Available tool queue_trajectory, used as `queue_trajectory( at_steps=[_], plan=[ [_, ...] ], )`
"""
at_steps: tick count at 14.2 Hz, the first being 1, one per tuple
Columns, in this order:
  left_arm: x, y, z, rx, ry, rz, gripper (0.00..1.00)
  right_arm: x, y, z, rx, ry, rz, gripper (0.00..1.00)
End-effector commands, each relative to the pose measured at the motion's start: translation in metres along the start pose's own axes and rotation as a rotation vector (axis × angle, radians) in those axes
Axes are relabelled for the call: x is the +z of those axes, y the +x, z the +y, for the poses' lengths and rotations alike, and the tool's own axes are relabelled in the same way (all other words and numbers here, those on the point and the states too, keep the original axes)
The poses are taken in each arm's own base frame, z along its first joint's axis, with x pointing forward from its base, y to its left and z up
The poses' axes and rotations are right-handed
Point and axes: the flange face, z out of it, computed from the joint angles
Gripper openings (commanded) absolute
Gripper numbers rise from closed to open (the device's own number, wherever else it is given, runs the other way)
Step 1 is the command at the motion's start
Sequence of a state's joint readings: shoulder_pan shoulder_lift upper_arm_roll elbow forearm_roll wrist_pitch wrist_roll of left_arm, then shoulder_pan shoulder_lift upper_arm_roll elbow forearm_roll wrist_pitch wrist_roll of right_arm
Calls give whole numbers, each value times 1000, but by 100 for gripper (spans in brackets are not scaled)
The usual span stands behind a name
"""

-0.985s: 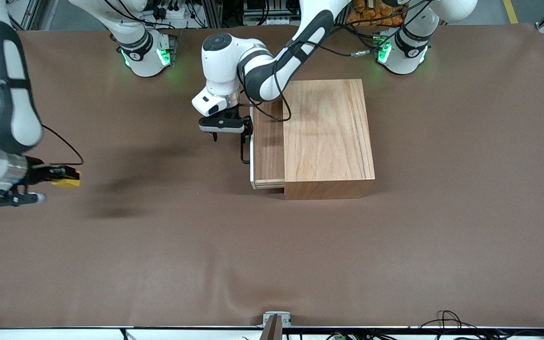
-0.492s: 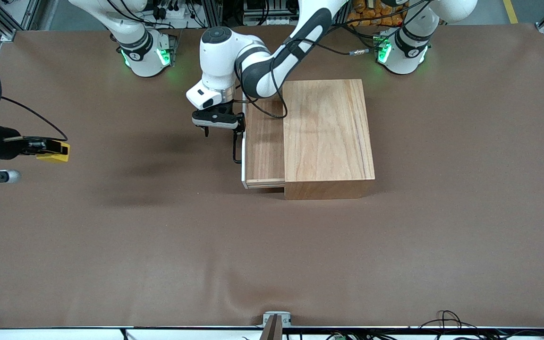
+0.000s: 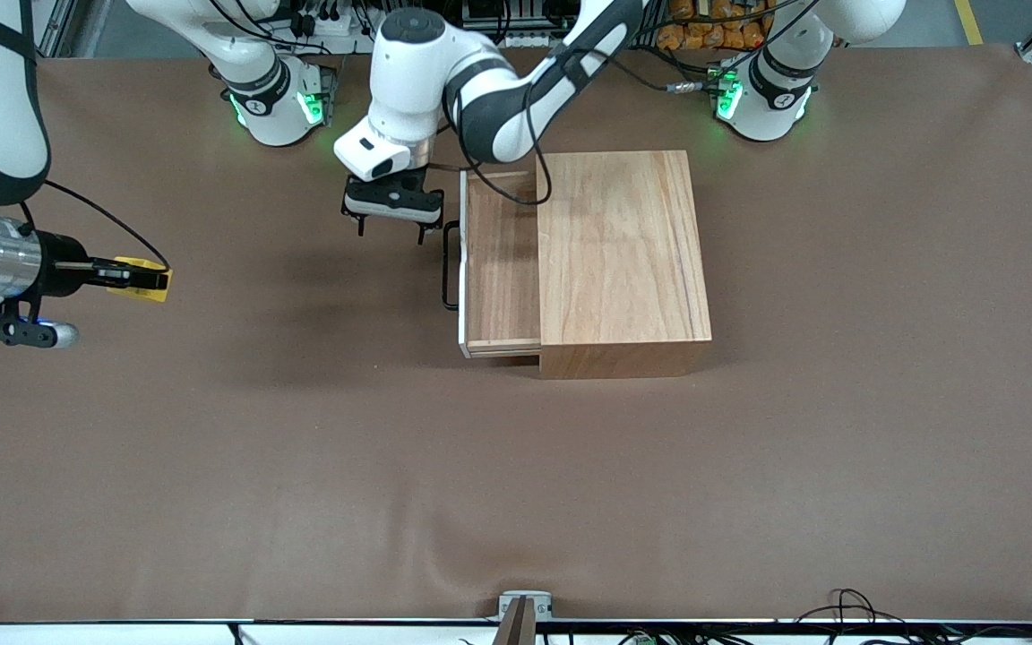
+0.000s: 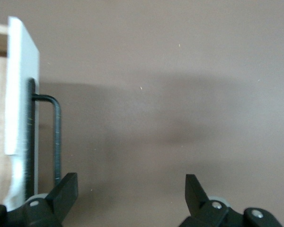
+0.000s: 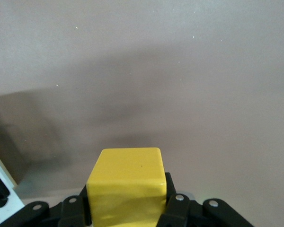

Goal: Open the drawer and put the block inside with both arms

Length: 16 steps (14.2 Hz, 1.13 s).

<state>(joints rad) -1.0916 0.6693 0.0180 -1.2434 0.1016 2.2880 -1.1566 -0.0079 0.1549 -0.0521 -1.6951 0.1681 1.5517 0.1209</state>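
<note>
The drawer (image 3: 500, 260) stands pulled partway out of the light-wood box (image 3: 623, 260), with its white front and black loop handle (image 3: 450, 266) facing the right arm's end of the table. My left gripper (image 3: 391, 228) is open and empty over the table just in front of the drawer, off the handle. In the left wrist view its gripper (image 4: 131, 189) spreads wide beside the handle (image 4: 57, 137) and the white front (image 4: 22, 94). My right gripper (image 3: 156, 279) is shut on the yellow block (image 3: 141, 272) over the table at the right arm's end. The block (image 5: 128, 182) fills its jaws.
The brown table cover (image 3: 516, 466) stretches wide toward the front camera. The two green-lit arm bases (image 3: 279, 103) stand along the table's edge by the robots. A small clamp (image 3: 523, 609) sits at the table's edge nearest the camera.
The drawer slid farther out, then my left gripper rose off the handle and drew away from it. My right gripper carried the block up and toward the drawer.
</note>
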Motion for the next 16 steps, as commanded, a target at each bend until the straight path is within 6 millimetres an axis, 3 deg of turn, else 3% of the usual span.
queue_trajectory(
  at_steps=[1,2,5,8,13,16],
  plan=[
    [-50,16,-11,-30,35,-30,100,-8,-17,-25,61,6,3,2],
    [-60,21,-17,-38,61,-39,100,-9,-20,-33,98,3,6,2],
    [-105,61,-47,-71,102,-85,100,-8,-36,-89,153,-18,32,3],
    [-137,109,-100,27,197,-142,100,0,-53,-142,268,-34,45,3],
    [-163,181,-175,39,180,-215,100,9,-80,-220,534,-23,93,4],
    [-180,219,-231,98,196,-263,100,36,-96,-274,690,4,101,4]
  ],
)
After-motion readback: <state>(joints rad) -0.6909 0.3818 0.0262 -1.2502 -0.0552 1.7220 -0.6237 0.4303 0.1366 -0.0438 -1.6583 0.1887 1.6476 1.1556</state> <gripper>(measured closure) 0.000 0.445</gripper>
